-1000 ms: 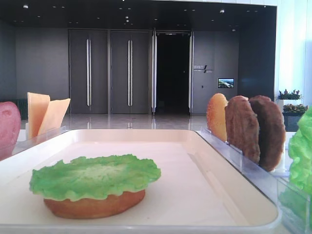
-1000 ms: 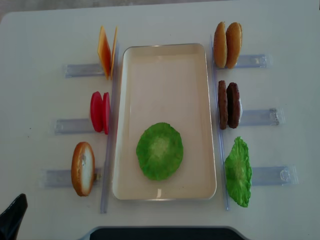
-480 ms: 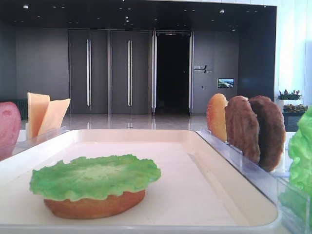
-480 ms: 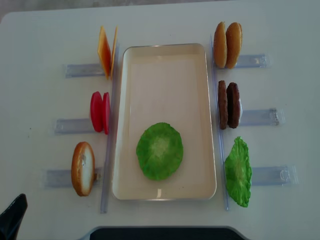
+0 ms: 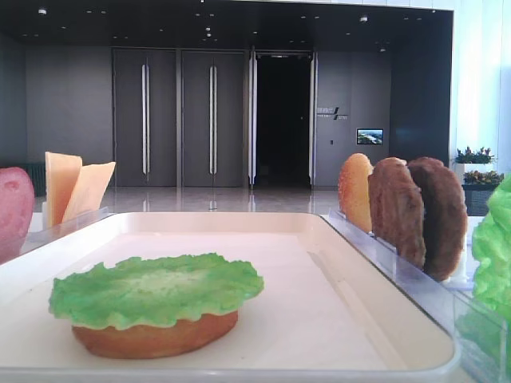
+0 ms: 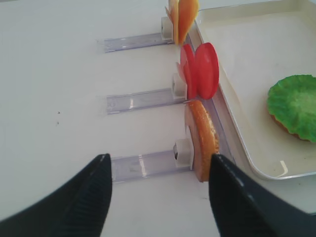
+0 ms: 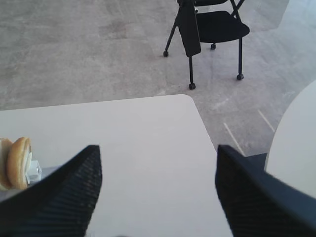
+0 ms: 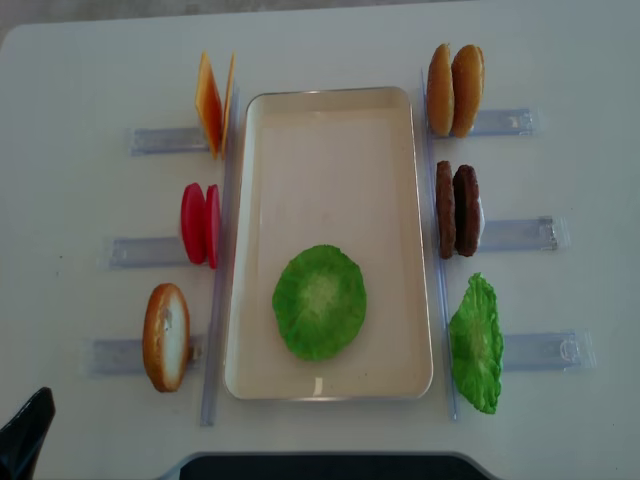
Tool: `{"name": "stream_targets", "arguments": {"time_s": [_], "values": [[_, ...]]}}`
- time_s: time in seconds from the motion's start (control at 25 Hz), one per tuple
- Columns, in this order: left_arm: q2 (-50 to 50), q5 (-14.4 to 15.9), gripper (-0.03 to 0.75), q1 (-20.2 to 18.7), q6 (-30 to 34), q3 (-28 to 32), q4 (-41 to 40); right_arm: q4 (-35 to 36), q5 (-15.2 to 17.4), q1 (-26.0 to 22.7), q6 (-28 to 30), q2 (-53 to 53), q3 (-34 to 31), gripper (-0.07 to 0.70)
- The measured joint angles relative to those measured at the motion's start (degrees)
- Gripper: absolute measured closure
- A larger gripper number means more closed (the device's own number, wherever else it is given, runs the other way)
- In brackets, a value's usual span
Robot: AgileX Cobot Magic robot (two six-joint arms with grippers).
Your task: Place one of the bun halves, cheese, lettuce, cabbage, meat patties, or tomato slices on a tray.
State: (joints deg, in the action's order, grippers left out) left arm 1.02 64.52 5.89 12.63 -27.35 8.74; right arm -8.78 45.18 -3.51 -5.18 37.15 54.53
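On the cream tray (image 8: 330, 110) a green lettuce leaf (image 8: 319, 301) covers a bun half (image 5: 156, 337). Left of the tray stand cheese (image 8: 213, 103), tomato slices (image 8: 200, 224) and one bun half (image 8: 166, 337) in racks. To the right are two bun halves (image 8: 455, 90), meat patties (image 8: 457, 210) and a second green leaf (image 8: 476, 345); I cannot tell whether it is lettuce or cabbage. My left gripper (image 6: 159, 158) is open and empty, low over the table just short of the left bun half (image 6: 202, 140). My right gripper (image 7: 158, 148) is open over bare table.
Clear plastic racks (image 8: 525, 350) lie on both sides of the tray. In the right wrist view the table's far corner (image 7: 185, 98) drops to a grey floor, where a black chair (image 7: 207, 24) stands. A dark panel (image 8: 320, 467) lines the near edge.
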Motion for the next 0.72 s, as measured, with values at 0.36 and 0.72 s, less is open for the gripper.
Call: {"name": "stream_targets", "arguments": {"time_s": [0.36,0.72], "values": [[0.00,0.00,0.244,0.00,0.00,0.00,0.00,-0.19,0.79,0.00,0.00,-16.83,-9.87,0.136],[0.00,0.00,0.244,0.00,0.00,0.00,0.00,4.98,8.68,0.00,3.24,-28.75,-15.86,0.136]]}}
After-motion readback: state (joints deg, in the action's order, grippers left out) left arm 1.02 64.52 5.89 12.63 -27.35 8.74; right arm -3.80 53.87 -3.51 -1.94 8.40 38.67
